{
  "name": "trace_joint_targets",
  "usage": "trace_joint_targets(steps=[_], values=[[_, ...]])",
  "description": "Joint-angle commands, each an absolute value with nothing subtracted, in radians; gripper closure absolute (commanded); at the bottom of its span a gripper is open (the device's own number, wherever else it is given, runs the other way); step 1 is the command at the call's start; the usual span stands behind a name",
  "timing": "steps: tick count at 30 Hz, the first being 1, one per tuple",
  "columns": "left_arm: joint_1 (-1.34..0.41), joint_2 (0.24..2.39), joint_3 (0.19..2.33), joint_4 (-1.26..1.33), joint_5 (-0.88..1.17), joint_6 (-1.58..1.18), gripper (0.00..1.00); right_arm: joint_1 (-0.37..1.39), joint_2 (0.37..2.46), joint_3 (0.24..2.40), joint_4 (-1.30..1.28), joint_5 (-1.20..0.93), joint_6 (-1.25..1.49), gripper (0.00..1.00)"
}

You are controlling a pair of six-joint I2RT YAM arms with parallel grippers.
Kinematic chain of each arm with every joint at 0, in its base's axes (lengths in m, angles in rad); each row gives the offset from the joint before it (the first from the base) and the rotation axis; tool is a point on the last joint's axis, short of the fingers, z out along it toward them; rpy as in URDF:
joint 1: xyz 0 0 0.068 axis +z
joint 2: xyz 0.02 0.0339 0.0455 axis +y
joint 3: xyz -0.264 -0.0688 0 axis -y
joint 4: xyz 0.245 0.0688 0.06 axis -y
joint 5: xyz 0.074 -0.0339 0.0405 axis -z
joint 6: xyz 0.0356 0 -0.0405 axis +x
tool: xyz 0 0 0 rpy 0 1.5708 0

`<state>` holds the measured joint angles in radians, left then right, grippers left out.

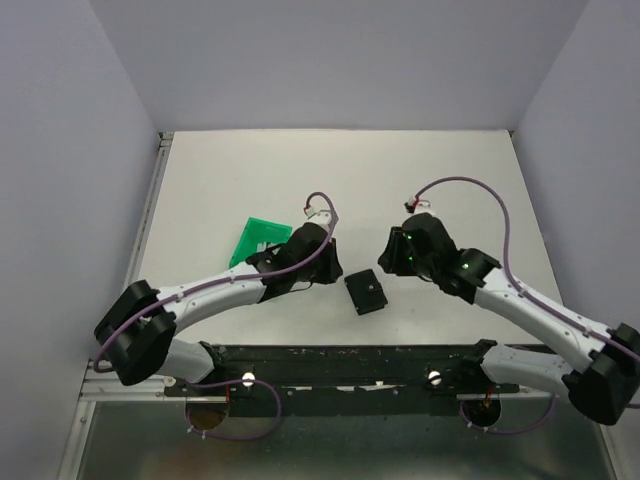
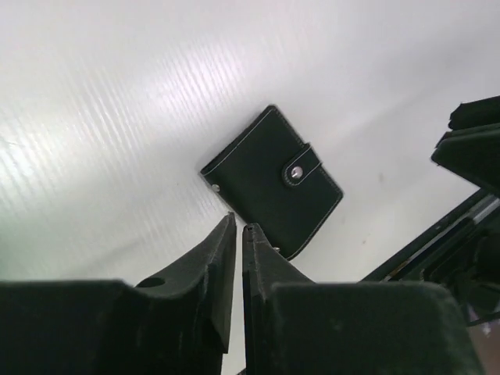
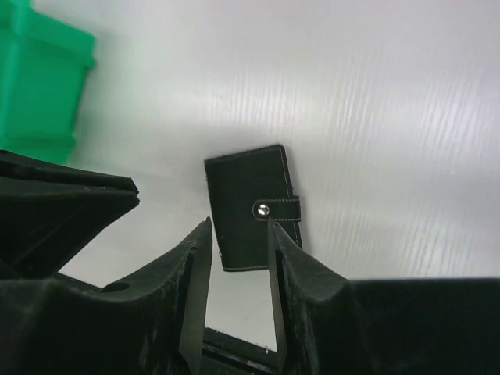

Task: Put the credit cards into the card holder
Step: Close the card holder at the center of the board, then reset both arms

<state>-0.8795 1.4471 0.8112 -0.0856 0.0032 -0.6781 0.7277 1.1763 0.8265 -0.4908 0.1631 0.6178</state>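
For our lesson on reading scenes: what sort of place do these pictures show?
Probably a robot test cell or lab bench: a bare white table boxed in by plain grey walls, with two arms bolted to a black rail at its near edge.

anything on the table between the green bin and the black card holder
No loose object: in the top external view only the left gripper and its arm sit between the green bin and the closed card holder; no cards show.

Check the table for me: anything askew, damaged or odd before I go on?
Nothing damaged or spilled. The card holder lies closed and snapped, slightly skewed, between the grippers. No credit cards show in any view. The green bin stands upright, slightly turned, partly hidden by the left arm.
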Motion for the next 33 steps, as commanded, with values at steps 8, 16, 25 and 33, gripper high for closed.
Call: trace_joint_targets(steps=[8, 16, 25, 33], values=[[-0.881, 1.086, 0.868, -0.316, -0.359, -0.620, 0.64, 0.735, 0.803, 0.756, -0.603, 0.340, 0.627, 0.35], [-0.877, 0.937, 0.836, -0.514, -0.497, -0.682, 0.29, 0.735, 0.643, 0.643, -0.657, 0.360, 0.678, 0.10], [-0.877, 0.775, 0.759, -0.727, -0.569, -0.868, 0.01, 0.733, 0.479, 0.572, -0.749, 0.388, 0.701, 0.00], [-0.876, 0.758, 0.776, -0.808, -0.612, -0.888, 0.01, 0.735, 0.462, 0.537, -0.741, 0.370, 0.678, 0.00]])
